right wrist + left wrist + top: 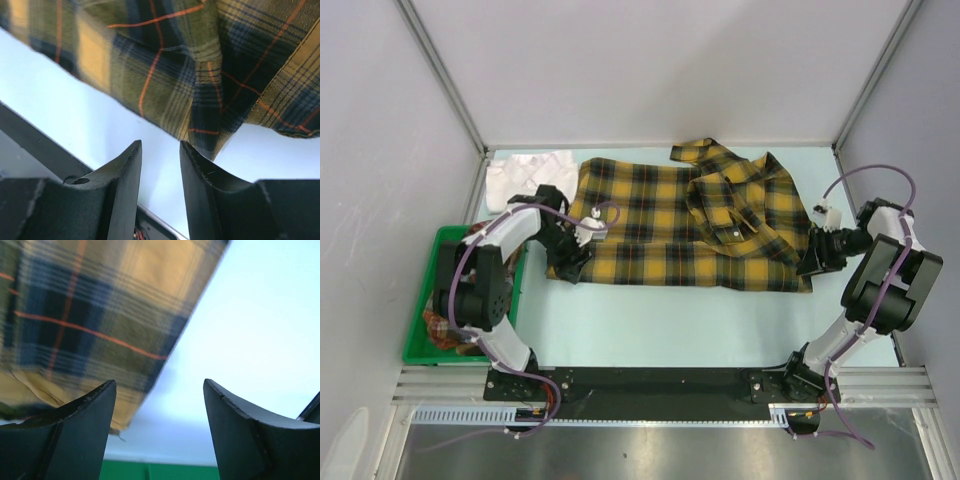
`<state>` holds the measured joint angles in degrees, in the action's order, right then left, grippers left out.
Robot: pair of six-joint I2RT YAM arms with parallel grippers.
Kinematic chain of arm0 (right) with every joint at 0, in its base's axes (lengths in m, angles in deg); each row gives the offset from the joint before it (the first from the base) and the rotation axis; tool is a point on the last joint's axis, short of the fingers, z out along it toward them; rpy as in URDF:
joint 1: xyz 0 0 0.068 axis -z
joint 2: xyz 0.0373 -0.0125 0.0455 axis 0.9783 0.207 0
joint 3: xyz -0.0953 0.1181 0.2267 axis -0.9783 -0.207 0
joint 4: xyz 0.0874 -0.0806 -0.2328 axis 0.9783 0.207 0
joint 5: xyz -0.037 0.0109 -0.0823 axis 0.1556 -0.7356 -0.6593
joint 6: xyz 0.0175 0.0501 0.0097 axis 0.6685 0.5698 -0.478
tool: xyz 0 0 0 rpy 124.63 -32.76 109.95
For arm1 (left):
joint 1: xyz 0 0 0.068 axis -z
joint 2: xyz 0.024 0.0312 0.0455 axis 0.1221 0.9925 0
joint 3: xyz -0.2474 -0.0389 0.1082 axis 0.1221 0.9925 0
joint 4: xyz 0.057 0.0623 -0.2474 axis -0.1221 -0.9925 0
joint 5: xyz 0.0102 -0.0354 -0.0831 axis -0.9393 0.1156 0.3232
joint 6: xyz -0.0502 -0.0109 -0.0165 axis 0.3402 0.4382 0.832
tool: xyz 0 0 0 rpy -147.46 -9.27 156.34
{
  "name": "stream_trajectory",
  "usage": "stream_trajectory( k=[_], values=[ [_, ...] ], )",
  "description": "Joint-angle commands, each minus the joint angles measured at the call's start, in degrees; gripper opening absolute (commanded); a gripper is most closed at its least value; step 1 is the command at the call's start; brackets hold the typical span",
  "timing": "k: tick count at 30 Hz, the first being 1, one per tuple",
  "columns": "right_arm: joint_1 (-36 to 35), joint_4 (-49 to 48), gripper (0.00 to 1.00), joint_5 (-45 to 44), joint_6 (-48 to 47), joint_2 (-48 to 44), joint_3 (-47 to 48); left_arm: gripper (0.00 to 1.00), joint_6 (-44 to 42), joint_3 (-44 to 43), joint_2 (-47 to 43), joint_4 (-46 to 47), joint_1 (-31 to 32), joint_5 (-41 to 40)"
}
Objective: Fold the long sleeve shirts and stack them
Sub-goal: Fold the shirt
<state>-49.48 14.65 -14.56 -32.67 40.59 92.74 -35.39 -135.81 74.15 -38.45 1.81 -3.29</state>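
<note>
The yellow-and-black plaid shirt [680,225] lies spread across the table, its sleeves folded over its right half. My left gripper [570,262] is open at the shirt's near-left corner; the left wrist view shows that corner [90,325] beside the left finger, nothing between the jaws. My right gripper [812,262] is open at the shirt's near-right corner; the right wrist view shows the cloth [200,90] just past the fingertips, not gripped. A white shirt [525,172] is bunched at the back left. A red-orange plaid shirt [445,328] lies in the green bin.
The green plastic bin [425,350] stands at the table's left edge beside the left arm; it also shows in the left wrist view [150,471]. Grey walls and metal frame posts enclose the table. The black rail runs along the near edge.
</note>
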Motion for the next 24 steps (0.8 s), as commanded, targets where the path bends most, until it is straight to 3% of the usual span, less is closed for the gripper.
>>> stream_trajectory(
  k=[1,7,17,20,21,23,24],
  values=[
    [-0.63,-10.08,0.42,-4.49,4.09,-2.65,-3.78,0.76,-9.48,5.91,-7.63,1.56,-0.21,-4.68],
    [-0.45,-11.32,0.43,-6.87,3.91,-1.15,-4.93,0.74,-11.85,14.08,-11.24,13.14,-0.21,-11.45],
    [-0.8,-11.84,0.48,-8.36,3.74,-0.01,-8.18,0.66,-14.93,18.57,-9.05,20.11,-0.12,-15.94],
    [-0.8,-13.16,0.46,-9.77,4.09,0.52,-8.88,0.56,-14.58,18.05,-8.08,20.02,-0.12,-16.2],
    [-0.8,-13.42,0.42,-10.38,4.0,0.6,-9.23,0.46,-14.67,18.05,-8.08,19.94,-0.12,-16.29],
    [-0.63,-14.13,0.29,-12.83,3.74,0.95,-9.33,0.36,-14.75,18.22,-8.6,19.5,-0.12,-16.2],
    [-0.45,-14.3,0.23,-13.72,3.48,1.13,-8.89,0.25,-14.93,18.22,-8.78,19.15,-0.12,-16.03]
  ],
)
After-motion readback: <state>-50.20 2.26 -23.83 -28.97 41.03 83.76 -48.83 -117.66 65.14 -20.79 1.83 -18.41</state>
